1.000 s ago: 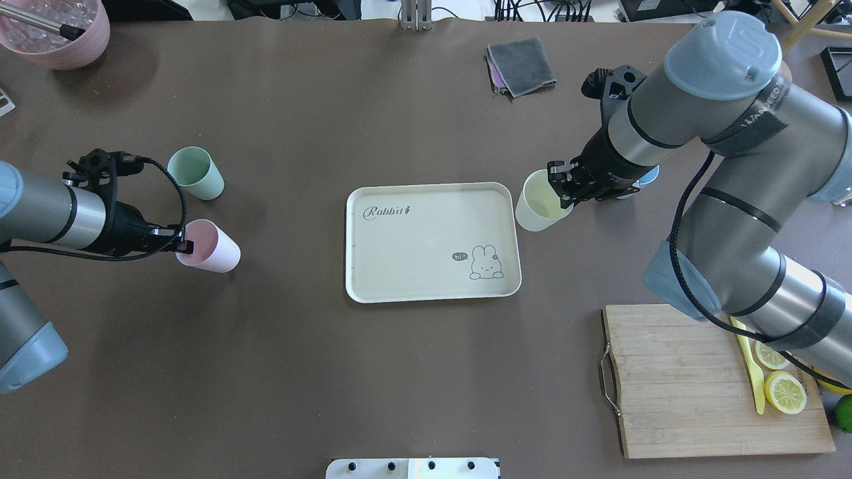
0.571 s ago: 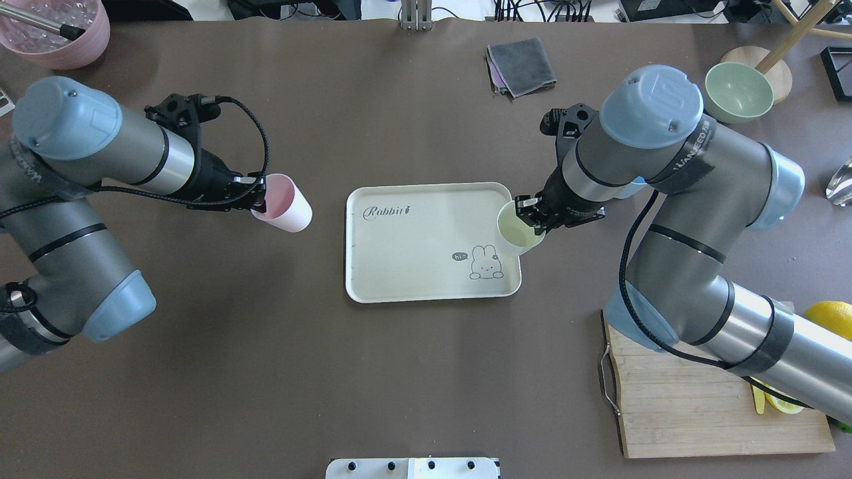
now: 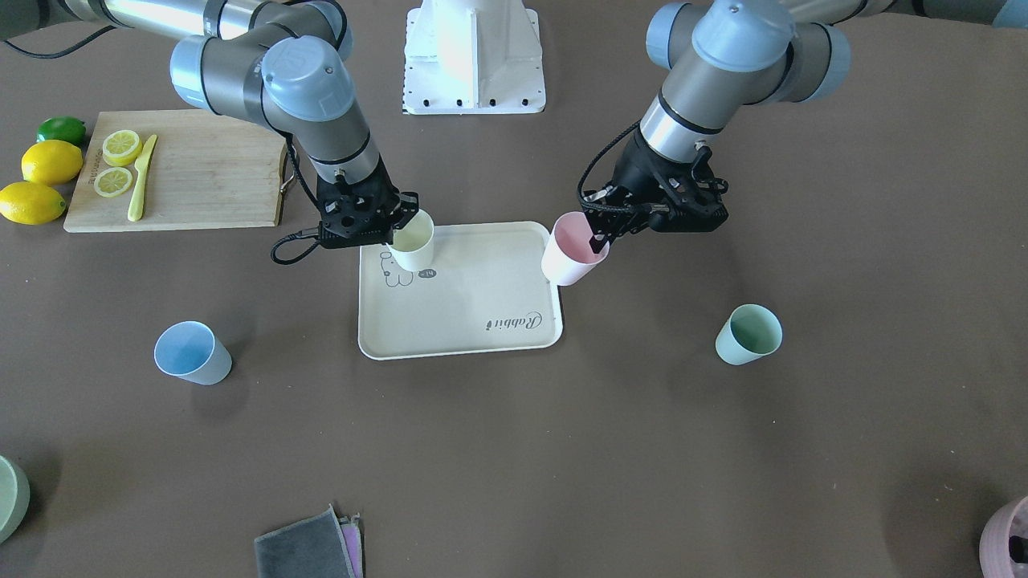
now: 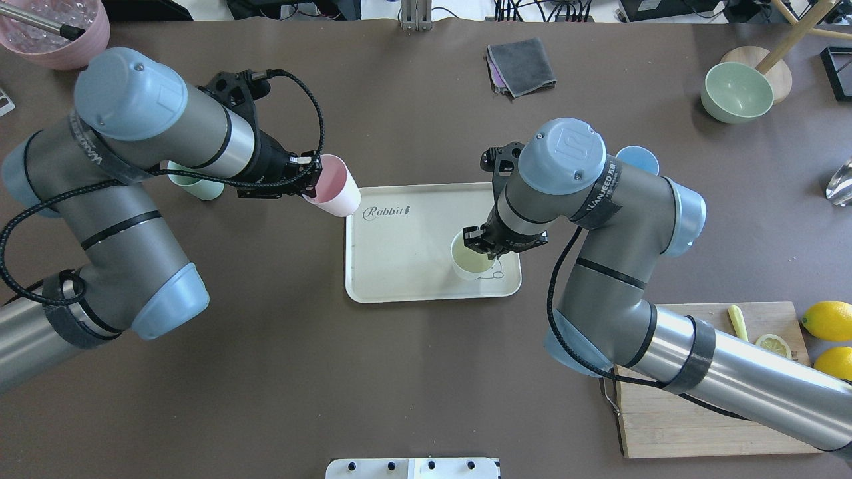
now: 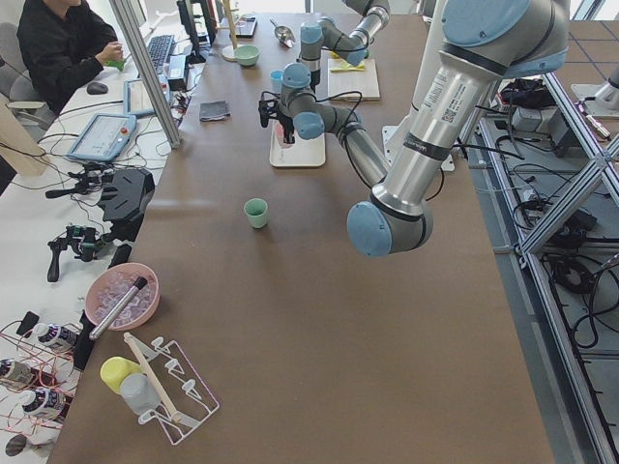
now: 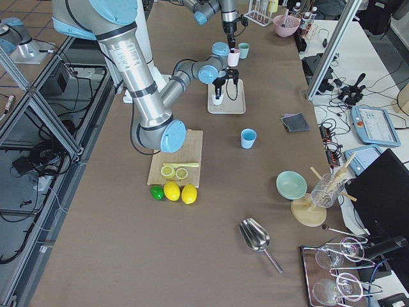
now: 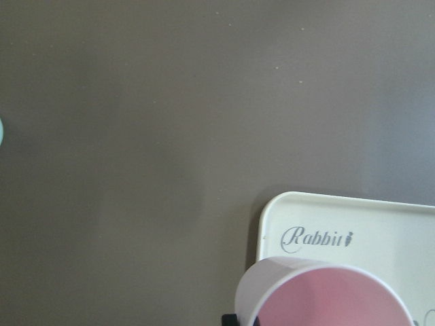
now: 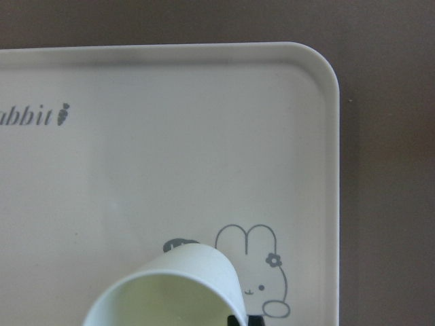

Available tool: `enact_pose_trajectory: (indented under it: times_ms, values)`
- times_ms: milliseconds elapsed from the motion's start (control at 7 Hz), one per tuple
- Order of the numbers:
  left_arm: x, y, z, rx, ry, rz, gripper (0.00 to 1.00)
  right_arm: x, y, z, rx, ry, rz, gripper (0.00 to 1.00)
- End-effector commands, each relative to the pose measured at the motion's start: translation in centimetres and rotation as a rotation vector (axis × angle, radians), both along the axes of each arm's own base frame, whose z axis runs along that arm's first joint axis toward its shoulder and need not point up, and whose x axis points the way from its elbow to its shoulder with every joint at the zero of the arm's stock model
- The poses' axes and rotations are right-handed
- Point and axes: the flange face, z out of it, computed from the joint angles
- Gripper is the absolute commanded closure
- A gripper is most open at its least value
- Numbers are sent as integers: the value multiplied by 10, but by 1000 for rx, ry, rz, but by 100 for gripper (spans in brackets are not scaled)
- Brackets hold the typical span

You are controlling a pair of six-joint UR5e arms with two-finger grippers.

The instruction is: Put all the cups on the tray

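Note:
The cream tray [image 4: 399,266] lies mid-table. My right gripper [image 4: 480,245] is shut on the rim of the yellow cup [image 4: 471,261] and holds it over the tray's rabbit drawing; the cup also shows in the right wrist view [image 8: 163,295]. I cannot tell whether it touches the tray. My left gripper [image 4: 307,189] is shut on the rim of the pink cup [image 4: 333,196] and holds it tilted above the tray's "Rabbit" corner. The mint cup [image 3: 748,335] stands on the table, partly hidden under my left arm in the overhead view. The blue cup [image 3: 191,353] stands on the table behind my right arm.
A wooden cutting board [image 3: 201,172] with lemon slices and a yellow knife lies near my right arm's base, lemons and a lime beside it. A grey cloth [image 4: 522,66], a green bowl [image 4: 735,93] and a pink ribbed pot [image 4: 60,40] sit along the far side.
Both arms have swung inward with their cups. The yellow cup went from the tray's right edge to over the rabbit drawing. The pink cup moved right to the tray's left far corner.

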Motion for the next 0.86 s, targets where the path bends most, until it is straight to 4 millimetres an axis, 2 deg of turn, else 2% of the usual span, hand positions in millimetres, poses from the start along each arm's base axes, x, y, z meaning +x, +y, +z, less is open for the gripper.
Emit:
enact_pose_trajectory:
  times_ms: [0,143,286,714]
  values:
    - [37,26,-9,8,-23,-21,100,-8,-18,11,12,-19,20,100]
    - [54,40,-8,17,-32,-19,100,5,-30,9,1,-28,33,83]
    - [69,56,-8,14,-38,-25,100,16,-35,2,-29,-54,30,3]
    - [117,105,-2,46,-82,2,100,91,-55,-28,-102,-107,69,0]
